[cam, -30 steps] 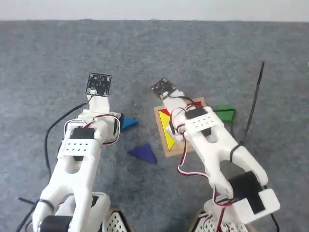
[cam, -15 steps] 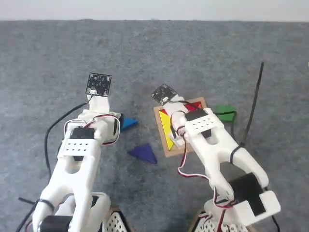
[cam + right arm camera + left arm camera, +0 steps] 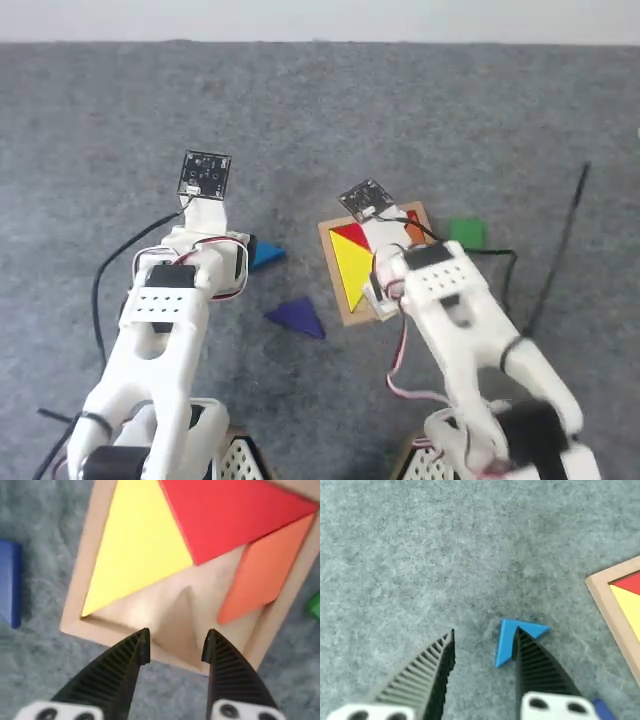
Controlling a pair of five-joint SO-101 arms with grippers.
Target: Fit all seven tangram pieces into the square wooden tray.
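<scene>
Square wooden tray [image 3: 86, 560] lies on the grey tabletop [image 3: 420, 110]. Seated inside: yellow triangle [image 3: 140, 545], red triangle [image 3: 225, 510], orange piece [image 3: 260, 575]. Right end effector [image 3: 177, 640] is parted, gripping nothing, above the tray's rim. Left end effector [image 3: 484, 640] is wide apart and empty, with a light blue triangle [image 3: 509, 640] just beside one finger. Dark blue triangle [image 3: 297, 317] and green piece [image 3: 466, 233] lie on the tabletop outside the tray

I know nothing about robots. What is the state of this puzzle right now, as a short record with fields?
In tray: yellow piece, red piece, orange piece
Outside tray: light blue triangle, dark blue triangle, green piece
Left gripper: open, at the light blue triangle
Right gripper: open, over the tray's bare part
</scene>
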